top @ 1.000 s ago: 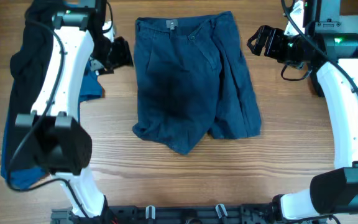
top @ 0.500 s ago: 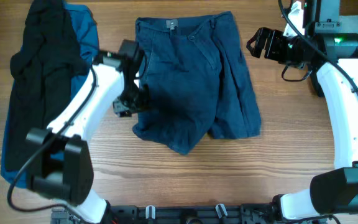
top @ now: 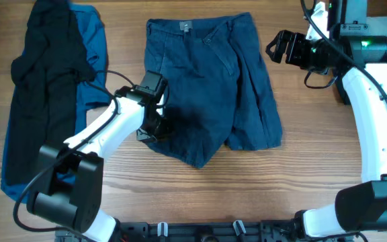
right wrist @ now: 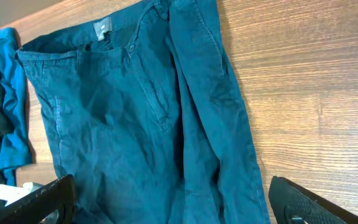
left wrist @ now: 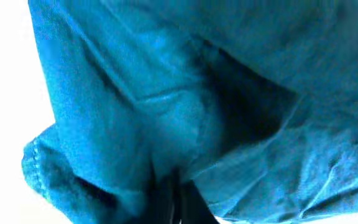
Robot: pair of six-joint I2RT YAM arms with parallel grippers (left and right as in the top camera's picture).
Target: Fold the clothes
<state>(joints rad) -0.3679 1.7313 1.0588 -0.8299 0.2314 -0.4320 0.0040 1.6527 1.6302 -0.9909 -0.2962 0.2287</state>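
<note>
The navy shorts [top: 207, 87] lie flat near the middle of the wooden bench [top: 314, 154], waistband [top: 197, 25] toward 12 o'clock and leg hems toward 6 o'clock; the right leg is folded partly over itself, leaving a long crease down the 3 o'clock side. The left end effector [top: 152, 128] sits at the 7 o'clock corner of the shorts, right on the edge of the left leg; its arm reaches in from the 7 o'clock side of the bench. In the left wrist view the cloth fills almost the whole frame, and a ridge of it runs down into the dark fingers [left wrist: 166, 202] at the bottom centre; the jaws are clenched together on that fold of the navy shorts. The right end effector [top: 279, 46] hovers off the cloth, just past the shorts' 2 o'clock corner, near the waistband end; its jaws are released and spread wide, one finger [right wrist: 303, 202] showing at each lower corner of its own camera's view, with nothing between them but the shorts and bare bench below. At 9 to 10 o'clock from the shorts, apart from them, a black garment [top: 46, 74] lies on top of a brighter blue garment [top: 94, 40].
</note>
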